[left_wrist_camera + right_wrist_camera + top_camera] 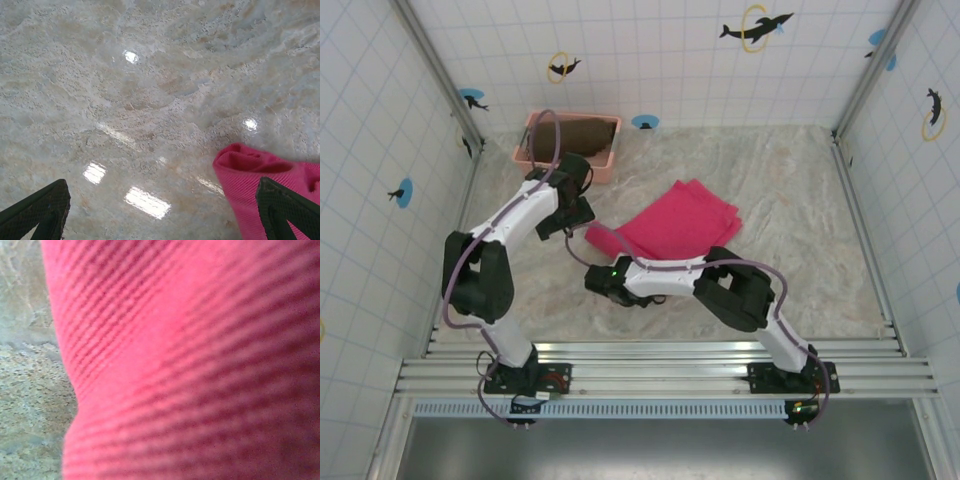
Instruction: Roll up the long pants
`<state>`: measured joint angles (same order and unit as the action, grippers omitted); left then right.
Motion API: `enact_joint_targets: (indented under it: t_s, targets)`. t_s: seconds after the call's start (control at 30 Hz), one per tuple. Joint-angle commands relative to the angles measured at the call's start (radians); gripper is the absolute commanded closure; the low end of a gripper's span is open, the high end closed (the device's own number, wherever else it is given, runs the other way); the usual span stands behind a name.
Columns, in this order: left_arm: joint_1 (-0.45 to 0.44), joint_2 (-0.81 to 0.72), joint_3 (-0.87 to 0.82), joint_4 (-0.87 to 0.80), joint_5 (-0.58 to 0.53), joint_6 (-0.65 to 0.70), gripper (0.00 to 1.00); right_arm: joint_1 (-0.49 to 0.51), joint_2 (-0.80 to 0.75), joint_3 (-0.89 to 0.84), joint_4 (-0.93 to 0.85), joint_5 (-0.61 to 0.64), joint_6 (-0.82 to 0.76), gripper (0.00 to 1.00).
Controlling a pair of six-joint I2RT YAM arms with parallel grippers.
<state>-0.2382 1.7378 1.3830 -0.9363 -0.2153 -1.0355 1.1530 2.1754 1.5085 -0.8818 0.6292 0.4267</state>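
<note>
The long pants (pixel 670 228), bright magenta-pink soft ribbed fabric trousers, lie folded into a flat slab in the middle of the pale marbled table (pixel 800 200). Their near-left corner reaches toward both arms.

The left gripper (pixel 161 202) hovers low over bare tabletop with its dark fingers (pixel 40 210) spread wide and nothing between them. A bunched pink end of the pants sits just beside its right finger, not inside the jaws.

The right gripper (pixel 605 282) is down at the near-left end of the fabric. Its wrist view is pressed close against pink ribbing, and I cannot tell whether its jaws are parted or pinching cloth.

The step in hand looks like starting the roll from this near-left end, and the roll looks barely begun. To do it well, both grippers should take the same edge, spaced across its width, so the first turn comes over straight rather than skewed. The left should shift sideways until the bunched end lies between its fingers before it closes. The first turn should be tight and low, since soft fabric slumps and a loose core unrolls.

A pink plastic basket (pixel 610 165) holding a dark brown cloth (pixel 582 133) stands well apart at the far left.
</note>
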Motion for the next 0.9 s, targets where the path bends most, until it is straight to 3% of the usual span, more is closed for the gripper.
enact_joint_targets:
  t_s: [0.0, 0.17, 0.37, 0.6, 0.87]
  targets:
    - [-0.008, -0.041, -0.097, 0.035, 0.005, 0.007, 0.03, -0.059, 0.074, -0.094, 0.207, -0.471, 0.008, 1.0]
    - [-0.007, -0.109, -0.2, 0.086, 0.02, -0.004, 0.03, -0.116, 0.059, -0.148, 0.311, -0.614, 0.054, 1.0]
    - [-0.006, -0.113, -0.212, 0.118, 0.047, -0.008, 0.03, -0.157, 0.069, -0.199, 0.421, -0.725, 0.112, 1.0]
    - [-0.007, -0.119, -0.22, 0.204, 0.105, -0.021, 0.03, -0.144, 0.097, -0.193, 0.458, -0.726, 0.099, 1.0]
    - [-0.005, -0.19, -0.193, 0.103, 0.001, -0.038, 0.03, -0.131, 0.16, -0.134, 0.424, -0.728, 0.044, 1.0]
